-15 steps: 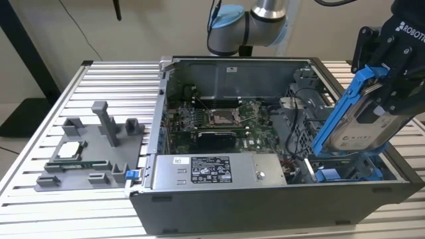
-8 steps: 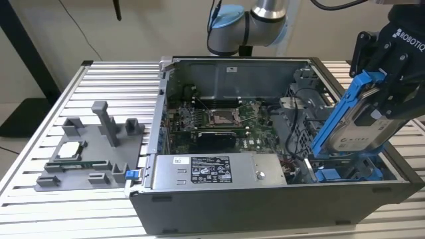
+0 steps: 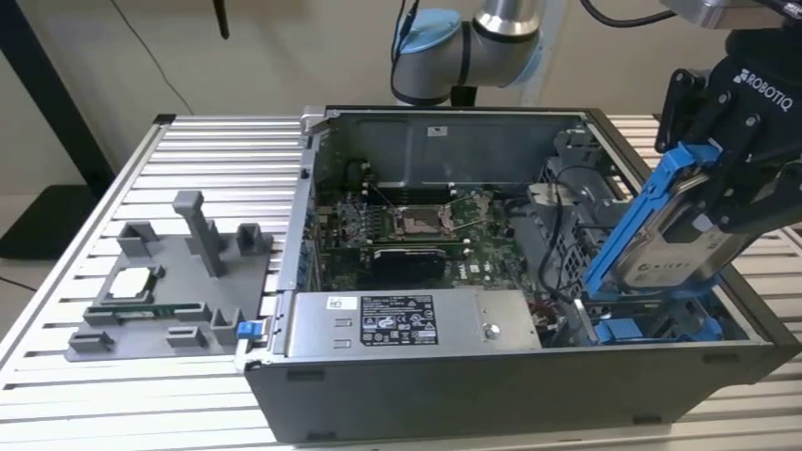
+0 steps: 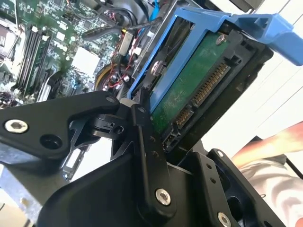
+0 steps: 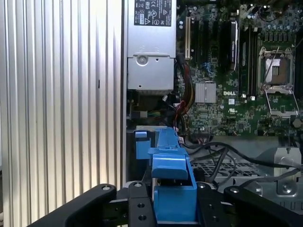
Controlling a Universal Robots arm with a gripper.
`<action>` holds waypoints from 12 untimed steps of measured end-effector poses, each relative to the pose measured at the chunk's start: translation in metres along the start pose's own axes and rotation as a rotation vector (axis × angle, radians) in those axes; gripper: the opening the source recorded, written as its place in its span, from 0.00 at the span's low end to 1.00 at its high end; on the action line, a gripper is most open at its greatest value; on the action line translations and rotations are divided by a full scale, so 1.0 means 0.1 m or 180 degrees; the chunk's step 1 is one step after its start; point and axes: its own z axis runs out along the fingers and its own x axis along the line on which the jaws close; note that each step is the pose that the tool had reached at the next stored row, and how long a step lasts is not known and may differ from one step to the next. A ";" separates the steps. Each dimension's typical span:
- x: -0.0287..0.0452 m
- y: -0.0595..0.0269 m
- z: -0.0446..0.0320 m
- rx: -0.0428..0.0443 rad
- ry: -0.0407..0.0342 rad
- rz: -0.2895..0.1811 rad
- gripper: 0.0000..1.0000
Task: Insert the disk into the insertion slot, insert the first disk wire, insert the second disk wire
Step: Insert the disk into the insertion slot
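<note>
The disk [image 3: 662, 246] was held tilted over the insertion slot [image 3: 652, 329], clamped by the closed gripper [image 3: 717, 183].

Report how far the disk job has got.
Done: nothing seated yet. In hand: the claw is shut on the disk, held tilted above the insertion slot. Left: seating the disk; its connector is bare in the second wrist view, nothing plugged in.
</note>
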 end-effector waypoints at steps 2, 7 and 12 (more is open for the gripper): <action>0.001 -0.004 0.020 0.0000 -0.0014 -0.0001 0.00; 0.002 -0.008 0.046 0.0000 -0.0022 0.0004 0.00; 0.002 -0.010 0.062 0.0002 -0.0025 0.0071 0.00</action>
